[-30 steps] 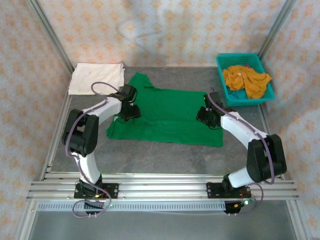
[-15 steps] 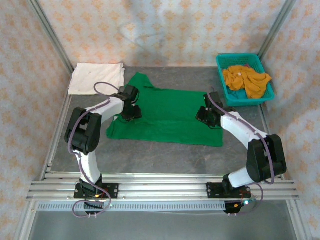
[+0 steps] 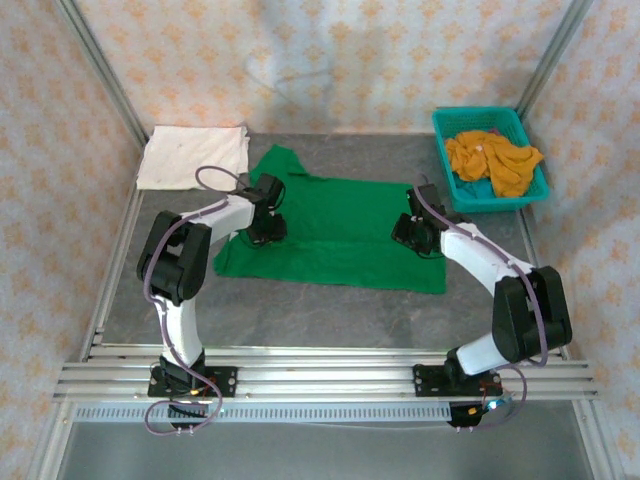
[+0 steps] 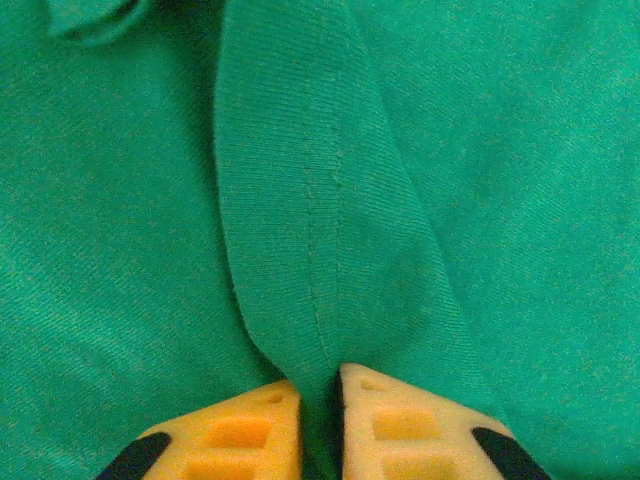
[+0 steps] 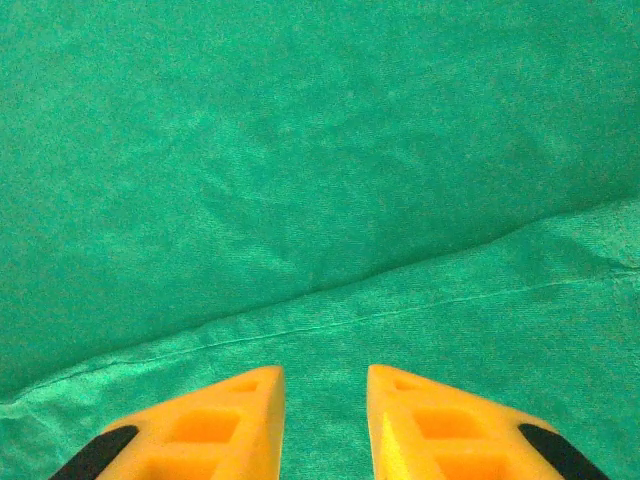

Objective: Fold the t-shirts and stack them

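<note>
Your left gripper (image 4: 318,390) pinched closed on a raised ridge of the green t-shirt (image 3: 335,225), your right gripper (image 5: 325,390) parted above its hem, the garment spread flat just left of the teal basket (image 3: 476,112)

No legible text, labels, brands, numbers or signs on anything

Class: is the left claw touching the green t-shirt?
Touching. Left wrist view shows the left claw pinching a raised fold of the green t-shirt.
</note>
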Controlling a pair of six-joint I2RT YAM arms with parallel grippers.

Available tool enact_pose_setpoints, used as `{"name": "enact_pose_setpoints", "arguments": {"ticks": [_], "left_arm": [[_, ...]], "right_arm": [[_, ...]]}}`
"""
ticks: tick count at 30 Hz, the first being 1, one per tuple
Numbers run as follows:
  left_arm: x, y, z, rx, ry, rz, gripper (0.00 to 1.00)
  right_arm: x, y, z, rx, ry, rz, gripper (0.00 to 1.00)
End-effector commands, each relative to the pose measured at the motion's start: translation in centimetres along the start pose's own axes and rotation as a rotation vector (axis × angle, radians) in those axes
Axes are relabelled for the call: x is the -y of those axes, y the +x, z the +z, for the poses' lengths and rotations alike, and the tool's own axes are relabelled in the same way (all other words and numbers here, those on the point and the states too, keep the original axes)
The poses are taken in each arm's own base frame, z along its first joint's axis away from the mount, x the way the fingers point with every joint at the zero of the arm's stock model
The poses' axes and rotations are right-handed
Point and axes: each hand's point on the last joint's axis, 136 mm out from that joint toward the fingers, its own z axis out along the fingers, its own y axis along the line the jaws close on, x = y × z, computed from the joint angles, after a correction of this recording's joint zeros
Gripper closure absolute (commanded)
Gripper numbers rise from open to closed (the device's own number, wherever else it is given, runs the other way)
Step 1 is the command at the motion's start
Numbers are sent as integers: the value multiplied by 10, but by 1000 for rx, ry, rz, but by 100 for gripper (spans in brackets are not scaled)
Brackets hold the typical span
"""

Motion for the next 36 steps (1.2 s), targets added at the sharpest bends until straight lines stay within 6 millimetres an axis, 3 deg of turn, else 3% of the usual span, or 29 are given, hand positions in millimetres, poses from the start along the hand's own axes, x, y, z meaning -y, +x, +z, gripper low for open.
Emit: {"name": "enact_pose_setpoints", "arguments": {"ticks": [1,8,14,17,24,26,30,36], "left_arm": [[2,-7,-7,34,-36,11,90],[11,-19,-34,76,-68,60,91],[17,-20,-34,75,-62,69,95],[16,-18,-32,60,-70,72,82],[14,-15,-34,66,-67,68,84],[14,-15,-33,68,-66,71,95],[14,-15,-30,74,-65,68,97],[27,-27,-43,117,-59,91,100]], "right_arm": [[-7,-8,-2,21,-13,-3,71],[-7,-10,-7,34,-14,-4,71],[-7,-10,-7,35,-15,-2,71],[-7,-9,-8,34,-17,-3,71],[-8,-9,-6,33,-22,-1,70],[-9,-9,-4,30,-26,1,70],[-12,-11,-4,29,-35,1,70],[-13,-13,-7,36,-41,1,70]]}}
